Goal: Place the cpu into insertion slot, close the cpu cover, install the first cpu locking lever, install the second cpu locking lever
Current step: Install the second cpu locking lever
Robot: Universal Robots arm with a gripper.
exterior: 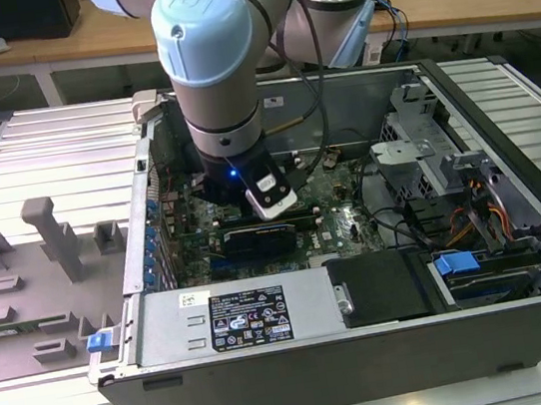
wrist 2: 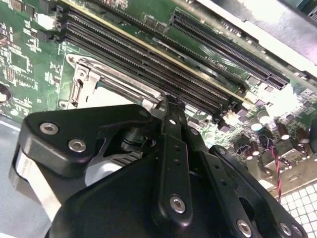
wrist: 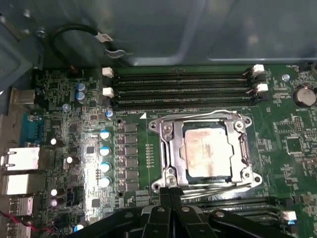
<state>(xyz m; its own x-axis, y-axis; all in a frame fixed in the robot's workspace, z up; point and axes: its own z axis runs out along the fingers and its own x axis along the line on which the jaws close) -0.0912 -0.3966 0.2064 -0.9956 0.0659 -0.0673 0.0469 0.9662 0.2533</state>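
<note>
Silver-topped cpu [wrist: 207,154] seated under cpu cover [wrist: 171,148] | gripper [wrist: 170,194] clenched, empty

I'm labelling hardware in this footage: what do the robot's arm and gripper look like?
In the exterior view, the arm has silver-grey tubular joints with pale blue round caps, one embossed with a logo. A black wrist section shows a small blue light and carries a white-and-black camera module. Black cables run alongside. The gripper is matte black, with linkage bars held by silver screws.

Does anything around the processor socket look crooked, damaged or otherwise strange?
Nothing stands out. In the first wrist view the cpu sits square in the insertion slot, with the cpu cover lying flat around it. The gripper hovers at the socket's edge.
</note>
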